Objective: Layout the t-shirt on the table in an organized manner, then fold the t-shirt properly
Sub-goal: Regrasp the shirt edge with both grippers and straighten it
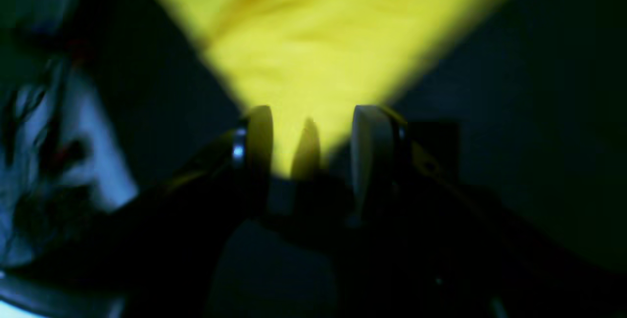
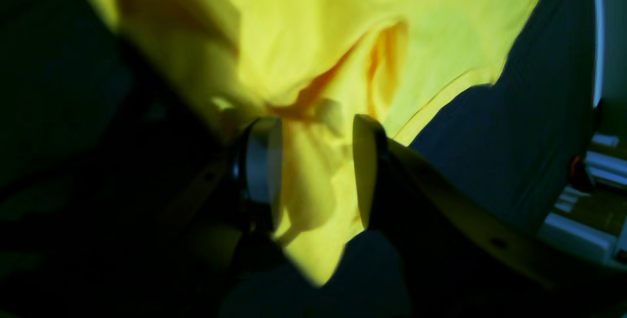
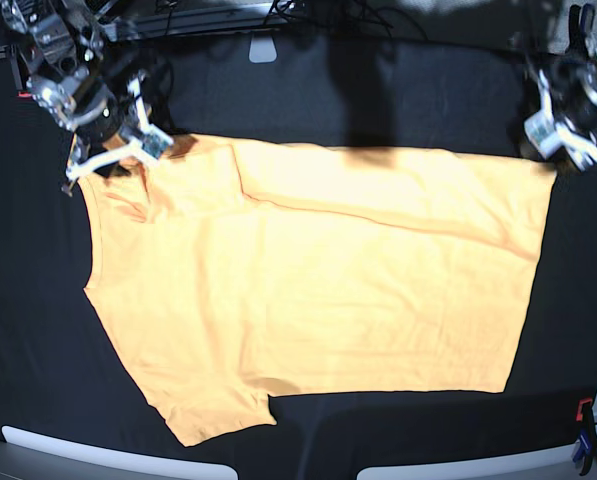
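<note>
Yellow-orange t-shirt spread across the black table, one gripper at each far corner.

The table is the largest thing, covered in black cloth, and the t-shirt lies flat over most of its middle, one long strip folded over along the far edge and a sleeve pointing toward the near edge. The right gripper sits over the shirt's far corner at the collar end, jaws apart with rumpled cloth lying between them. The left gripper is just at the opposite far corner, jaws apart, the shirt's corner tip lying between them unpinched.
</note>
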Motion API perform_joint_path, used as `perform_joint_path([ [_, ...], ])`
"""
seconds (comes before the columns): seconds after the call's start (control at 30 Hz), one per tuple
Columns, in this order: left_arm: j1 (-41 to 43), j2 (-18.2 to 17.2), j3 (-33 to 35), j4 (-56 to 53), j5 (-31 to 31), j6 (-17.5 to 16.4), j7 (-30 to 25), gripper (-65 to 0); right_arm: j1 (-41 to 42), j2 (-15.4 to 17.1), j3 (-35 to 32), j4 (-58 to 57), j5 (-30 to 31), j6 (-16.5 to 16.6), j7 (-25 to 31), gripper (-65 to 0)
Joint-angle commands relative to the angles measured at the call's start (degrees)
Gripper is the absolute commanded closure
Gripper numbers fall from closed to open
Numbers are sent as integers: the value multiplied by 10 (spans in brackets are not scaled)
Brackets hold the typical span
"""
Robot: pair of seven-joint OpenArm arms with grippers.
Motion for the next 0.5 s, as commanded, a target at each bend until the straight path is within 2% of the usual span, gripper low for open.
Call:
perform_joint_path([
  [0.0,8,-10,-5,9,14,0,-25,-239,-8,9,4,16,-12,-7,6,-231],
  [0.1,8,-11,-5,3,72,0,-38,-239,-33,9,4,24,-43,-7,4,-231],
  [0.23,-12,-23,-4,-16,79,-1,-37,-239,-43,9,4,24,-47,-8,-16,-231],
  [0.37,-15,-39,-4,-43,131,-1,-87,-239,-42,9,4,24,-48,-8,-17,-232],
  [0.47,-18,-42,-4,-62,148,-1,-105,-239,-42,9,4,24,-48,-8,-15,-231],
])
